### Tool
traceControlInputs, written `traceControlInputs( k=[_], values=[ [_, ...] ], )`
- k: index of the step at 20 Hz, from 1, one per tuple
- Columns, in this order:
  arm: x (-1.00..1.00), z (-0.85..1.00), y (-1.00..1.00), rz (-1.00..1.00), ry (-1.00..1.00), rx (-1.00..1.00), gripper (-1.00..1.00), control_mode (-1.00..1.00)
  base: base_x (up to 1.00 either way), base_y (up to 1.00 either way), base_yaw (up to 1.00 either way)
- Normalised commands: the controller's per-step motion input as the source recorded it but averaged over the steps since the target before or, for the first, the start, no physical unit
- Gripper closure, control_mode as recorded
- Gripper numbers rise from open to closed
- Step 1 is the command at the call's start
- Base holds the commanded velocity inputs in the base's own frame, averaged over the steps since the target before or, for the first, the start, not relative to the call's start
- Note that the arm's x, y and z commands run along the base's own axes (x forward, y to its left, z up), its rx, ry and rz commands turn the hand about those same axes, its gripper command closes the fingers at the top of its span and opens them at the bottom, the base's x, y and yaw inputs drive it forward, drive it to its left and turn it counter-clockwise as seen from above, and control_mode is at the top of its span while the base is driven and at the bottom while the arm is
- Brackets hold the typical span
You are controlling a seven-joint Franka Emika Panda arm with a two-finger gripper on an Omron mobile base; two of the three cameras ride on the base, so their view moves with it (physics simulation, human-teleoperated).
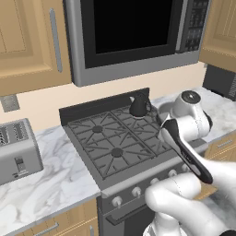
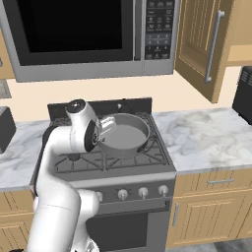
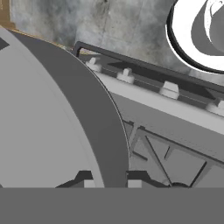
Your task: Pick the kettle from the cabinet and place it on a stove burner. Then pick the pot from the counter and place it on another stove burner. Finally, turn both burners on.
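Note:
My gripper is shut on the left rim of the grey pot, holding it over the right side of the grey range, just above or on the black grate. In the hand view, the pot's wall rises at left, with my gripper pinching its rim. The black kettle stands on the rear right burner. In the left base view, its body and loop handle show. The two left burners lie bare. The cabinet door hangs open at upper right.
A microwave hangs low over the range. A silver toaster stands on the marble counter at left. More marble counter stretches to the right. Silver knobs line the range's front. A dark appliance sits far right.

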Motion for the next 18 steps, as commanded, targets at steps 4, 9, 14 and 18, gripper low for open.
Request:
traceControlInputs(
  k=[4, 9, 14, 18],
  values=[
    [0.13, -0.27, 0.00, 0.04, 0.01, 0.00, 1.00, -1.00, 0.00, 0.00, 0.00],
    [0.04, -0.29, 0.00, 0.03, 0.00, 0.00, 1.00, -1.00, 0.00, 0.00, 0.00],
    [0.04, -0.29, -0.01, 0.01, 0.00, -0.02, 1.00, -1.00, 0.00, 0.00, 0.00],
    [0.09, -0.29, -0.03, 0.00, 0.00, -0.03, 1.00, -1.00, 0.00, 0.00, 0.00]
  ],
)
